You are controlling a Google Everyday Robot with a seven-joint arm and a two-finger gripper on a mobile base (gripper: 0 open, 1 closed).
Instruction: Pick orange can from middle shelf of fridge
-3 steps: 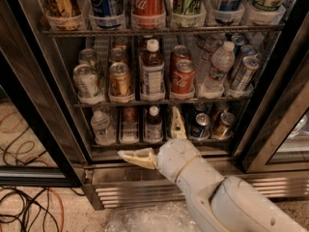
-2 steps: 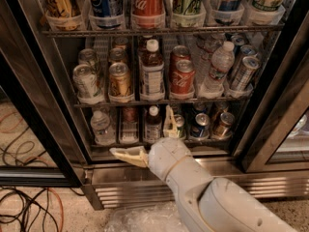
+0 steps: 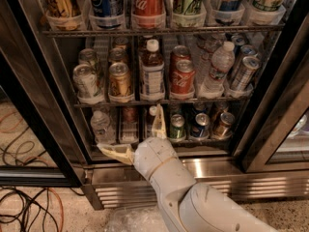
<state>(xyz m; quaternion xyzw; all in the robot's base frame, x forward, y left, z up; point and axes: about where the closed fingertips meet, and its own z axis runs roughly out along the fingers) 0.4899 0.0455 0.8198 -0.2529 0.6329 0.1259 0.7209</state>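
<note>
The fridge [image 3: 34,95] stands open in front of me. The middle shelf [image 3: 159,99] holds the orange can [image 3: 119,79] at its front, second lane from the left. My gripper [image 3: 130,138] is open, low in front of the bottom shelf, well below the orange can. One cream finger [image 3: 115,152] points left and the other [image 3: 159,121] points up. The white arm [image 3: 193,197] runs down to the lower right.
On the middle shelf stand a pale silver can [image 3: 86,80], a bottle [image 3: 152,71], a red Coca-Cola can [image 3: 182,77] and a water bottle [image 3: 218,66]. Tall cans in cups [image 3: 148,4] fill the rack above. Cables [image 3: 29,207] lie on the floor left.
The gripper and arm have shifted a little to the left and slightly up in front of the bottom shelf. The cans and bottles have not moved.
</note>
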